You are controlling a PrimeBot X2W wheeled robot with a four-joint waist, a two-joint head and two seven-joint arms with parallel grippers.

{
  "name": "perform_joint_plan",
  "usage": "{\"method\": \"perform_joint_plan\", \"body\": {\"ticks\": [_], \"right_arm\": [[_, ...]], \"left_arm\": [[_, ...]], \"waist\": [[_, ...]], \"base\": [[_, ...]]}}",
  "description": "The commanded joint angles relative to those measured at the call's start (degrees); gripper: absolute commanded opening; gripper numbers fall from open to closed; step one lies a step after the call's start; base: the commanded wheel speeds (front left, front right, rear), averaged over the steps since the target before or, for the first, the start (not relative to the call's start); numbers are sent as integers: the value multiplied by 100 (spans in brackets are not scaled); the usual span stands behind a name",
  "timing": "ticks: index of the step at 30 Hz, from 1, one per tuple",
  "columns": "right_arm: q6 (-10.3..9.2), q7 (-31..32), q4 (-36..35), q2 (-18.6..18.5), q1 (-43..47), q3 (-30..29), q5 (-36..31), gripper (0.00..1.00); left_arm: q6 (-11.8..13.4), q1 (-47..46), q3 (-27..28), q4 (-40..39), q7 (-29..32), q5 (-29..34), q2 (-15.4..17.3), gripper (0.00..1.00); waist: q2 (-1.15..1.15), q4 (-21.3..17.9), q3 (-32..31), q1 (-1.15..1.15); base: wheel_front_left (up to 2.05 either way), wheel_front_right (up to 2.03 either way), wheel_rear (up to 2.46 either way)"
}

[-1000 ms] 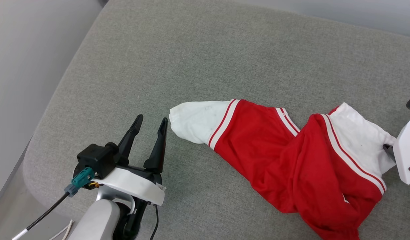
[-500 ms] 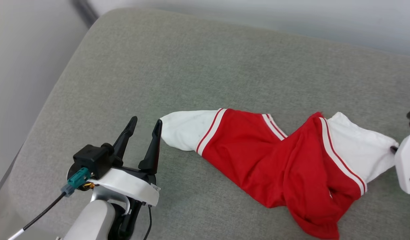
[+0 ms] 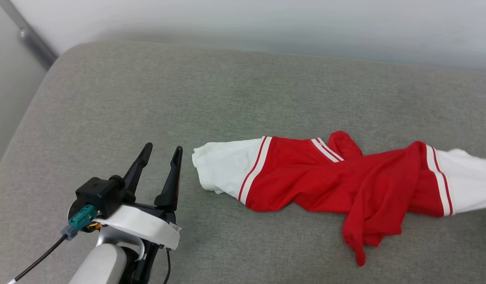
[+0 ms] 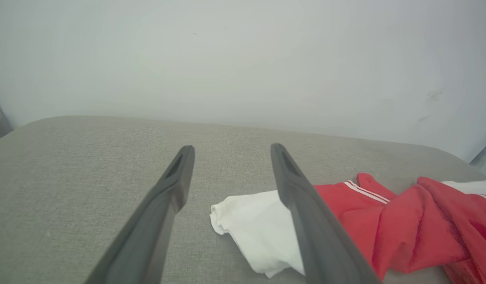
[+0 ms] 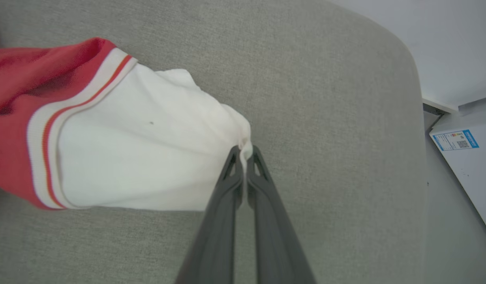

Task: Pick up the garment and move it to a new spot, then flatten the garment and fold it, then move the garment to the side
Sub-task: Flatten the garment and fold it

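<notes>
Red garment, white sleeve tip between tight right jaws, possibly aloft.

left claw: dark fingers | white wrist shell | teal plug, black cable

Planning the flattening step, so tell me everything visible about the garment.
The garment is a soft red shirt with white short sleeves and red-and-white striped trim. It lies crumpled and twisted, stretched sideways on the grey cushion. The right gripper is shut on the edge of one white sleeve; the other sleeve lies free near the open left gripper, untouched.
</notes>
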Motion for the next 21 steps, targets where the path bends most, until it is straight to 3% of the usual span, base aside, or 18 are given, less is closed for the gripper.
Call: {"method": "perform_joint_plan", "body": {"ticks": [1,5,9,10,12,16,21], "right_arm": [[-6,-44,15,127,204,-172,-66,0],[-6,-155,167,408,684,-559,-310,0],[-6,-237,354,687,955,-579,-524,0],[-6,-256,409,791,956,-617,-517,6],[-6,-326,517,950,909,-704,-616,100],[-5,-591,466,1290,695,-696,-798,100],[-5,-995,-179,1676,636,-849,-864,100]], "left_arm": [[19,-8,4,-42,14,-5,13,100],[26,-62,-9,-57,71,-8,50,100],[31,-116,-43,-32,100,35,100,100],[33,-121,-44,-31,95,19,87,100],[31,-123,-47,-13,101,12,99,100],[20,-84,-21,12,77,-30,123,100],[8,11,32,0,73,-107,182,100]], "waist": [[0,-169,50,0],[0,-347,121,0],[0,-489,173,0],[0,-519,175,0],[0,-573,171,0],[0,-691,95,0],[0,-818,-70,0]], "base": [[0,0,0],[0,0,0],[0,0,0],[0,0,0],[0,0,0],[0,0,0],[0,0,0]]}}
